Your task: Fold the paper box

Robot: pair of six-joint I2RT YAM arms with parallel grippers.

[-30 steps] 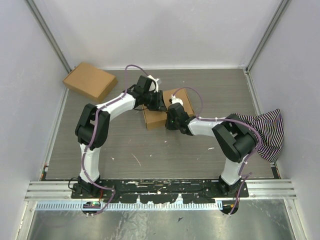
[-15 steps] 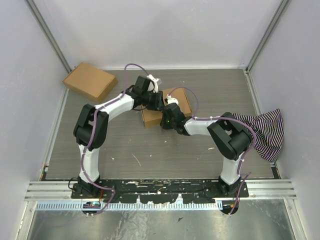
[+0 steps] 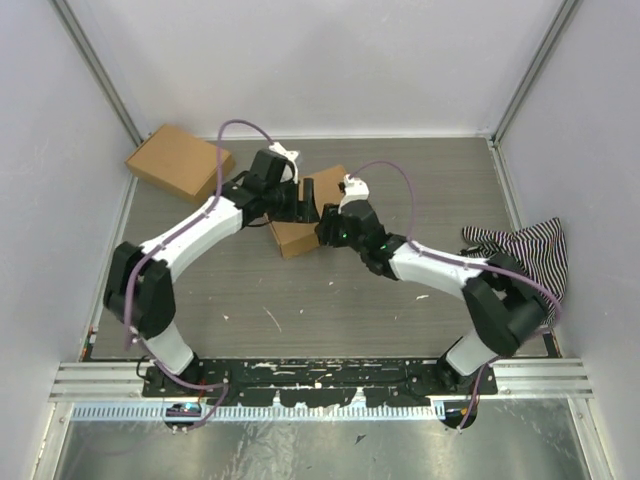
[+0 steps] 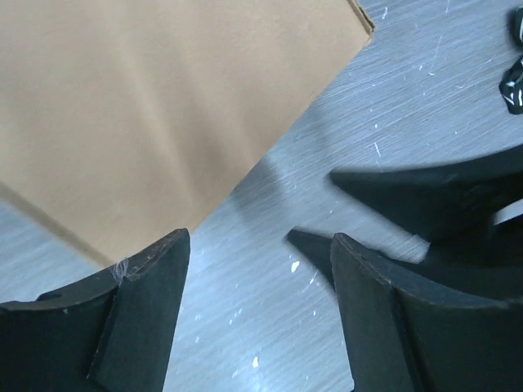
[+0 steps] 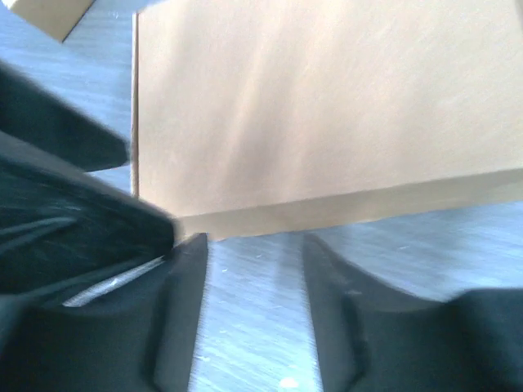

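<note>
1. The desk (image 3: 250, 290) carries the box (image 3: 295, 238) in its far middle part. A spare box (image 3: 178, 160) lies well apart at the far left, and a striped cloth (image 3: 525, 255) at the right edge.
2. Compared with one second ago, both arms reach further out, and the left elbow has swung low and to the left.
3. In the same second the box has slid a little to the left. It shows a flat closed lid and one plain side wall, and I see no loose flap. So I judge that the folding is almost finished and only pressing or placing remains.
4. The left tool (image 4: 257, 245) is spread and holds nothing. The box lies ahead of its left finger, not between the fingers.
5. The right tool (image 5: 253, 241) is also spread and empty. The box wall stands just beyond its fingertips, and I cannot tell if they touch.
</note>
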